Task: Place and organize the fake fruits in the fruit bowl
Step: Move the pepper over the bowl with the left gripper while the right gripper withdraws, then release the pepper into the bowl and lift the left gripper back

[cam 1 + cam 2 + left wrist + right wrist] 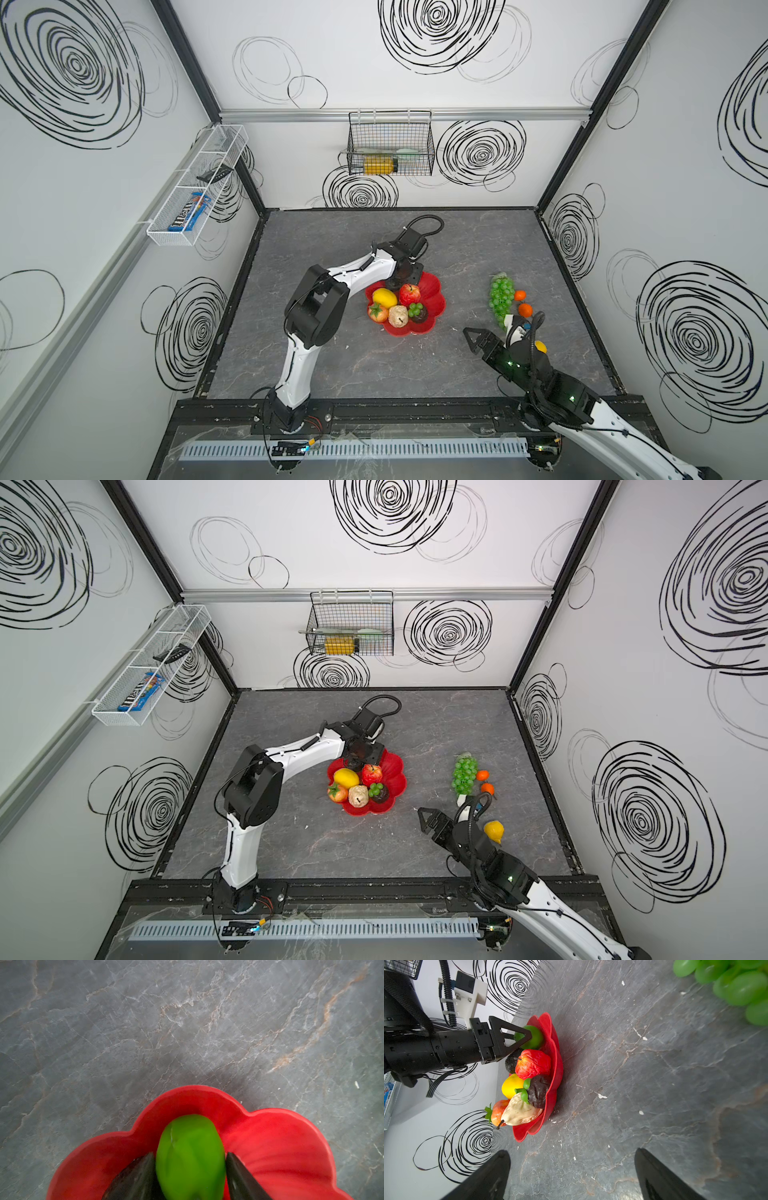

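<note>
Left gripper [190,1154]: over the rear lobe of the fruit bowl [434,291], jaws against both sides of the lime [187,1140].
Lime: inside the bowl's rim, between the fingers.
Right gripper [570,1150]: above the bare table [374,365], jaws spread wide, nothing between them.
Bowl contents: lemon [384,298], apple [409,294], persimmon [377,311], pear [398,316], mangosteen [419,315], avocado [510,1061].
Outside the bowl, on the table to its right: grapes [500,295], orange [520,295], second orange [525,309], second lemon [493,831].
</note>
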